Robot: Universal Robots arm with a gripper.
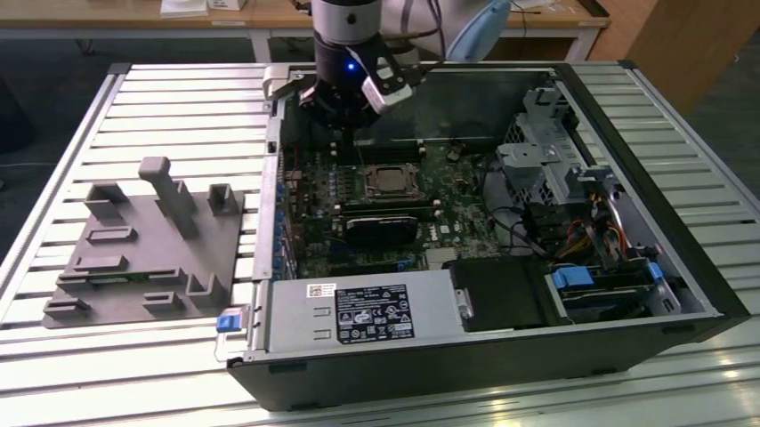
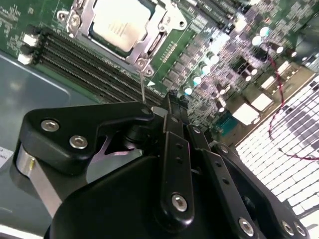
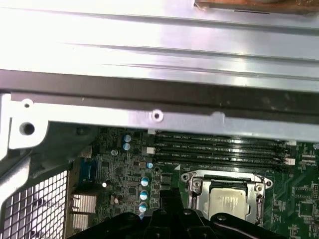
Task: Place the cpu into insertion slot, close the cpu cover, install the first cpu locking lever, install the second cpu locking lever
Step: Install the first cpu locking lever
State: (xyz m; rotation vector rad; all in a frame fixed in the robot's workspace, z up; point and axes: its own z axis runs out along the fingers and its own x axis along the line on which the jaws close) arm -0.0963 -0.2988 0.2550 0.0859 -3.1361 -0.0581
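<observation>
The pincer [image 1: 345,132] hangs inside the open computer case [image 1: 475,378], low over the motherboard [image 1: 315,245] near the case's back wall. It is clenched shut, though its black linkage hides its tip in the second wrist view [image 2: 160,107].

The cpu [image 2: 119,22] sits in its socket just beyond the pincer's tip, pale metal top facing up; it also shows in the exterior view [image 1: 386,181] and the first wrist view [image 3: 228,204]. The cpu cover [image 2: 155,31] lies flat around it, framing the chip through its window.

A thin metal rod [image 2: 142,84] runs from the socket corner nearest the pincer up to the pincer's tip. The two appear to meet there, though a firm grasp cannot be confirmed.

A bank of dark memory slots [image 2: 84,64] runs beside the socket, about as near the pincer as the chip is. The black graphics card [image 1: 380,227] lies past the socket, farther from the pincer. A silver power supply [image 1: 356,311] sits farther off again, at the case's opposite end.

Well apart from the pincer, outside the case towards the exterior view's left, a grey moulded fixture [image 1: 142,240] rests on the slatted metal surface [image 1: 178,98] that carries the case.
</observation>
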